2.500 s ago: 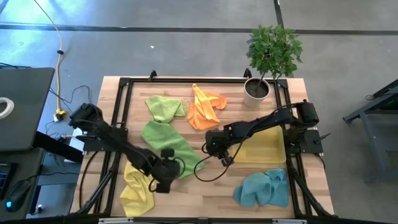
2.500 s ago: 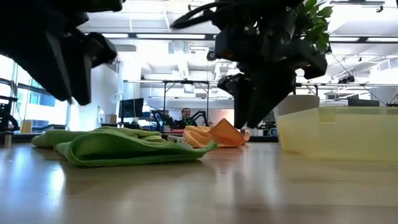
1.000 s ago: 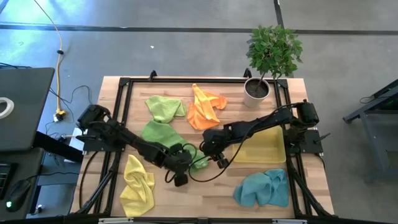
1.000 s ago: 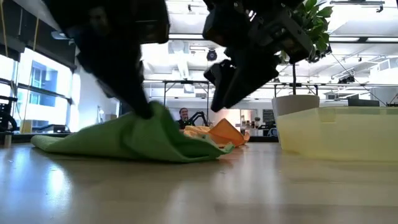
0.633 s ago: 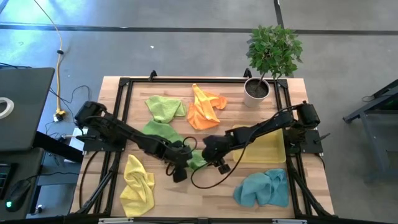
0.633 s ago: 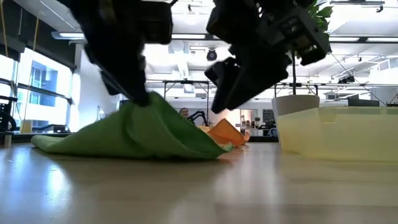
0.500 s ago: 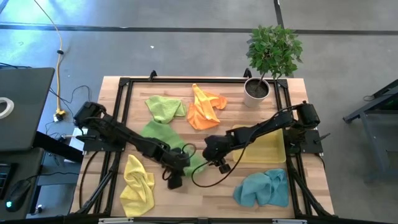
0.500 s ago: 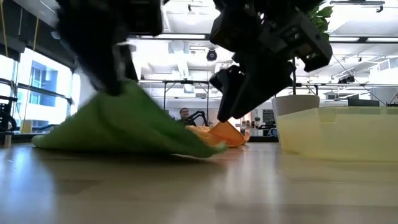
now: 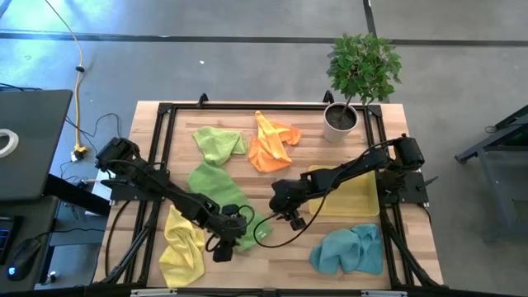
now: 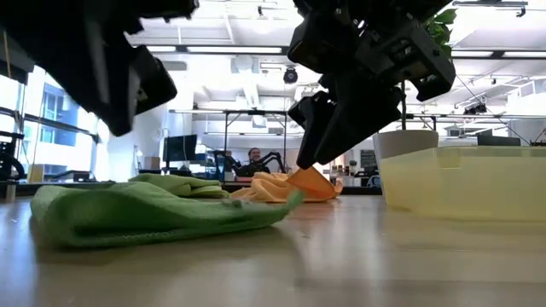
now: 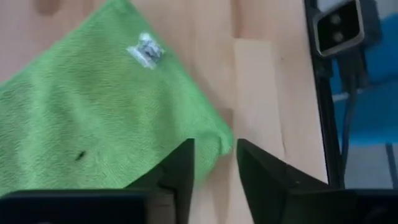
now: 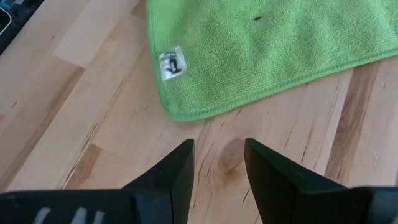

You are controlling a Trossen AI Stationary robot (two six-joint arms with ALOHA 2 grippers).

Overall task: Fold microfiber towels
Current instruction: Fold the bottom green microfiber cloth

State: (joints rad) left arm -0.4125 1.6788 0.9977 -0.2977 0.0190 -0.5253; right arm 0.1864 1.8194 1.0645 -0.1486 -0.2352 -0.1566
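Reaching low | left end effector (image 9: pixel 221 247) parted at lime green towel (image 9: pixel 216 191) corner | right end effector (image 9: pixel 290 216) parted beside it

A potted plant (image 9: pixel 356 78) stands at the far right corner of the wooden surface (image 9: pixel 272 247). A laptop (image 9: pixel 25 144) sits on the left, off the surface. A yellow cable (image 9: pixel 78 91) runs across the grey floor (image 9: pixel 206 25).

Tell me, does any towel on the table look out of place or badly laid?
Nothing looks damaged or spilled. Several towels still lie crumpled: the yellow towel, orange towel and teal towel. The lime green towel is only partly flattened.
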